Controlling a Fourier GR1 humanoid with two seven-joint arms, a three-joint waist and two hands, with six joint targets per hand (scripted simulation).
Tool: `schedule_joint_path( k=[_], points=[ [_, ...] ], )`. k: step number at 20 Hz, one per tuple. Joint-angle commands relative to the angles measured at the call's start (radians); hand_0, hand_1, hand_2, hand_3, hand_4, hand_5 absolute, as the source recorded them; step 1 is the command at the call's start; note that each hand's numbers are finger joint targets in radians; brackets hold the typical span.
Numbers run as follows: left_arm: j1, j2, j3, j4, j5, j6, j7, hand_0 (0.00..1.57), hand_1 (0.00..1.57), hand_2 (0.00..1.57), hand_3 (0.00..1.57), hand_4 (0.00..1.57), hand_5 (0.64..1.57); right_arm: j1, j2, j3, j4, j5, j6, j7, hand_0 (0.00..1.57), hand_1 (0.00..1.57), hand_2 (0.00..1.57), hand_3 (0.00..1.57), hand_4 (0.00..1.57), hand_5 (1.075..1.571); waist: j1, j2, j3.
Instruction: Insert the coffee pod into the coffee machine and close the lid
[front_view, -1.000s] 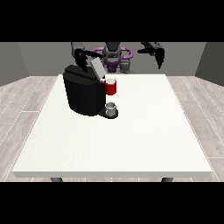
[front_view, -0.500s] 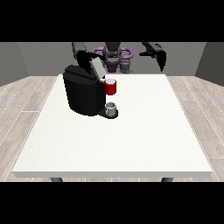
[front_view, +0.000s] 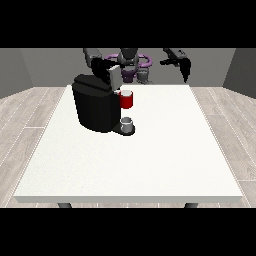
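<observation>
1. Plainly, the coffee machine stands on the far left part of the white table, a squat black body with its lid tilted up at the top, so the closing step is not yet done
2. At its front sits a red thing at the machine, and below that, on the machine's base, a small grey thing; I cannot tell whether that is the coffee pod, so I will not name it as such
3. I judge a pod of this kind to be light, stiff and smooth-sided, liable to slide or tip if nudged; I would take it by its side walls between thumb and fingers, from above, and keep it upright
4. The lid looks like a hinged rigid flap; I judge a press on its top edge would bring it down
5. My hand at the view's left is raised just above the machine's top, close beside the open lid; whether its fingers are spread or curled I cannot tell
6. My hand at the view's right hangs high behind the table's far edge, well apart from the machine, fingers drooping loosely and holding nothing
</observation>
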Motion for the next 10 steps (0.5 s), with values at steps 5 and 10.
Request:
schedule_joint_path(
  k=[5, 10],
  points=[
    [-0.03, 0.024, 0.041, 0.059, 0.016, 0.035, 0.007, 0.0, 0.0, 0.0, 0.0, 0.14, 1.571, -0.023, 0.053, 0.106, -0.01, 0.083, 0.006, 0.035, 0.0, 0.0, 0.0, 0.0, 0.06, 1.571, -0.042, -0.017, 0.0009],
    [0.006, 0.003, 0.006, 0.064, -0.003, 0.036, -0.043, 0.0, 0.0, 0.0, 0.0, 0.16, 1.571, -0.097, 0.082, 0.109, 0.01, 0.128, -0.056, 0.046, 0.0, 0.0, 0.0, 0.0, 0.12, 1.571, -0.003, -0.004, 0.001]
  ],
)
